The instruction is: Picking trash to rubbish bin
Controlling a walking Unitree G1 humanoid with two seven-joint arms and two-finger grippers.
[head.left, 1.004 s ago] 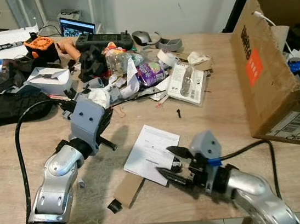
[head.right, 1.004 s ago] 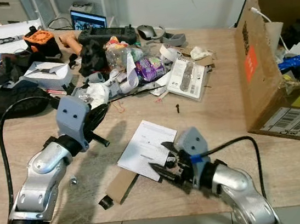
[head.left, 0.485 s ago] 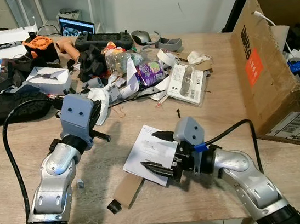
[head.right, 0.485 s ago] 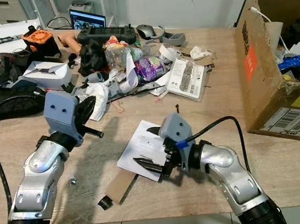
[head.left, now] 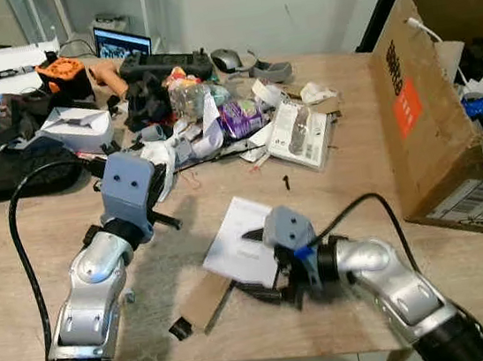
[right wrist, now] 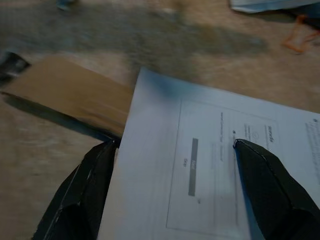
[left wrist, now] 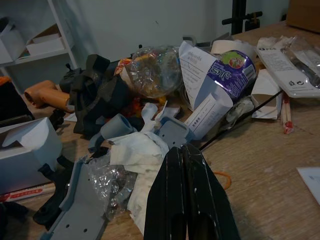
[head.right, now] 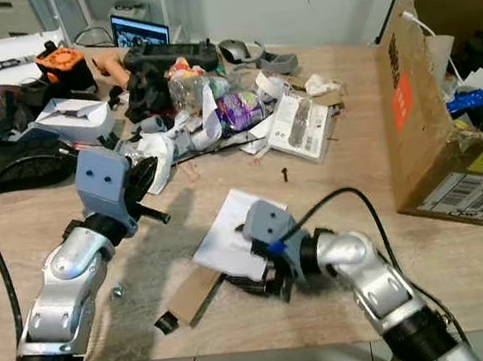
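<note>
Right gripper straddles paper sheet, left gripper closed at trash pile

Right gripper (head.left: pixel 266 262) body covers the near corner of the paper sheet (head.left: pixel 240 238) in the head views, so contact is hard to judge there. Right wrist view is blurred but shows the jaws wide apart, one finger on each side of the sheet's corner, tips down at the counter (head.left: pixel 354 157); nothing gripped yet. One finger tip (right wrist: pixel 107 150) sits at the sheet edge where it overlaps the cardboard strip (right wrist: pixel 65 95).

Left gripper (left wrist: pixel 186 165) has jaws pressed together, holding nothing, pointed at the trash pile (head.left: pixel 207 118) toward the back of the counter. Crumpled tissue (left wrist: pixel 140 155) lies just beyond its tips; clear plastic wrap (left wrist: pixel 152 70) and a purple packet (left wrist: pixel 232 75) farther in.

Cardboard box (head.left: pixel 424 112) stands on the counter's right side, cut off by the frame; contents partly hidden by its wall.
</note>
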